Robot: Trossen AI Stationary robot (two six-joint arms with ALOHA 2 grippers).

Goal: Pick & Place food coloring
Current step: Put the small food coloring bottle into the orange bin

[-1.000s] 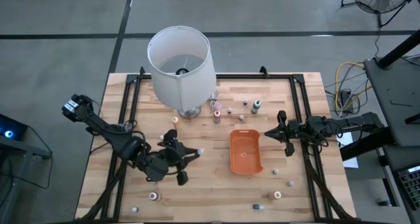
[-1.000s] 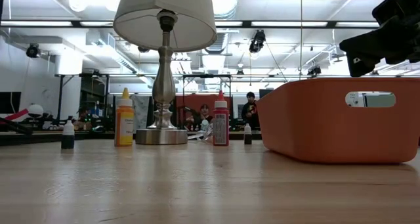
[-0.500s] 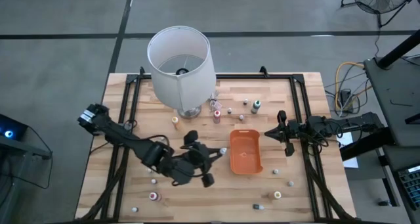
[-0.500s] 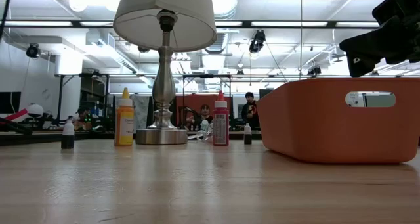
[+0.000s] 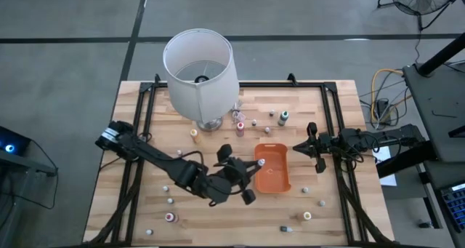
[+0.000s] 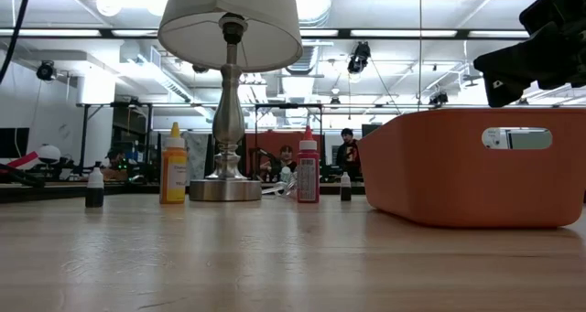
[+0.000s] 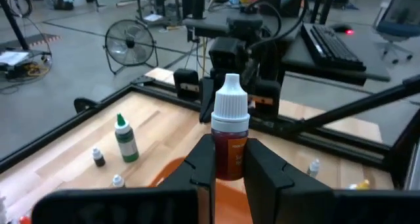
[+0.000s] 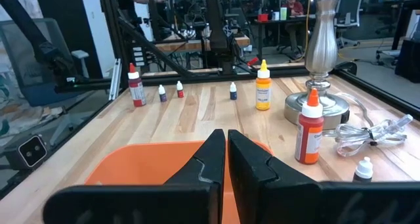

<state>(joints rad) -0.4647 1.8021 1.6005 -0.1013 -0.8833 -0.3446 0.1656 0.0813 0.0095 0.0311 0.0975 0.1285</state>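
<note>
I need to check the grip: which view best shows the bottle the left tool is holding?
The left wrist view: the white-capped bottle stands upright, pinched in the left tool. The high view shows only its cap at the orange tray's edge. The low and right wrist views don't show it.

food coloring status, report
Left gripper shut on a white-capped bottle, at the orange tray's left edge. Right gripper shut, empty, beside tray. Nothing blocking.

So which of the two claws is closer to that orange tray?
The left. The left gripper, shut on a small bottle, is at the orange tray's left edge. The right gripper, shut and empty, waits off its far right corner.
</note>
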